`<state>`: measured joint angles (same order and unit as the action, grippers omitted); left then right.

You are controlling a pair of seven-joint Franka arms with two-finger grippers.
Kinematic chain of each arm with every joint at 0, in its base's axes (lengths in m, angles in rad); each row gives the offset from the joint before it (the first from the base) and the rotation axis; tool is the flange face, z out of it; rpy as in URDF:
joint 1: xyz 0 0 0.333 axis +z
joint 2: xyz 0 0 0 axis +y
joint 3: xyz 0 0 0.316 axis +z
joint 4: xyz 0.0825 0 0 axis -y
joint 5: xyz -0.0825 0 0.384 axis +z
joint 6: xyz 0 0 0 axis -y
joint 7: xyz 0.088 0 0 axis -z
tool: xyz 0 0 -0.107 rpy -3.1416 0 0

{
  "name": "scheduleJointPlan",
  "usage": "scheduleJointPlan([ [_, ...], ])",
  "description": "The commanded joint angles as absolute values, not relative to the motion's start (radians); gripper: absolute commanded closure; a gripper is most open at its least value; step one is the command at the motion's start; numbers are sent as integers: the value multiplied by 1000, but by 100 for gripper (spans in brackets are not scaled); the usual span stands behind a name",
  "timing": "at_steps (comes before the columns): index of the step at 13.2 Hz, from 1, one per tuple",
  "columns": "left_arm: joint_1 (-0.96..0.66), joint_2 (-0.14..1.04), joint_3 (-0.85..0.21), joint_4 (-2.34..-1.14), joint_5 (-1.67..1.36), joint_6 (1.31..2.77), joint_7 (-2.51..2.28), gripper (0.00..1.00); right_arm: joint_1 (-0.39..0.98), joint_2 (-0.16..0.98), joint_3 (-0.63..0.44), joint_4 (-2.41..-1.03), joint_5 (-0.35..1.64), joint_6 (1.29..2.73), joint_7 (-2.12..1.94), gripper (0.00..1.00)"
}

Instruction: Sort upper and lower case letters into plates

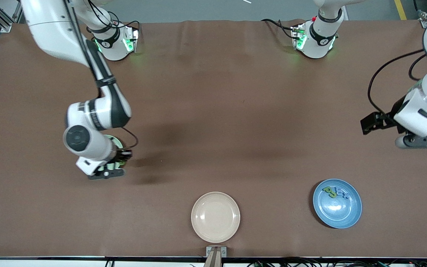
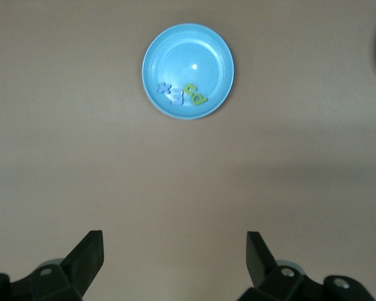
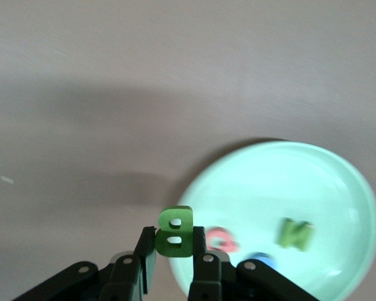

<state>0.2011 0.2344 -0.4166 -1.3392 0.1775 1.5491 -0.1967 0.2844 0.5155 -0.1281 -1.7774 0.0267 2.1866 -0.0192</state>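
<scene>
The right gripper (image 3: 174, 251) pinches a green letter B (image 3: 175, 233) over the rim of the mint plate (image 3: 338, 182), near the tabletop's right-arm end. Released now, it could land on the rim and bounce onto the table. The left gripper (image 2: 175, 260) moves with fingers apart, high above the tabletop, well inside its edge, well apart from the blue plate (image 1: 347, 215).

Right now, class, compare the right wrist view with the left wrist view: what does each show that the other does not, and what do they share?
Only the right wrist view: the right end effector shut on a green letter B at the rim of the mint plate, which holds a green N and a red letter. Only the left wrist view: the open left end effector and the blue plate with four letters. Both: the brown table.
</scene>
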Motion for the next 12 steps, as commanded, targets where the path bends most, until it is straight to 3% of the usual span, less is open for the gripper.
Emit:
scheduleJointPlan([
  [1,207,158,-419,-1373,134,1499,-201,0,203,474,-106,-1888,35,2241,-124,100],
  [4,207,80,-404,-1437,83,1499,-184,0,174,486,-106,-1919,35,2310,-155,98],
  [5,181,37,-365,-1481,71,1505,-183,0,170,491,-106,-1916,35,2309,-155,84],
  [6,108,-4,-279,-1530,51,1505,-175,0,169,491,-106,-1913,35,2307,-155,17],
  [7,71,-32,-223,-1558,25,1505,-160,0,167,491,-106,-1910,37,2304,-155,0],
  [10,69,-69,-216,-1604,-2,1503,-147,0,163,482,-107,-1888,35,2287,-152,0],
  [12,69,-71,-218,-1617,-2,1506,-150,0,144,460,-109,-1824,37,2167,-141,0],
])
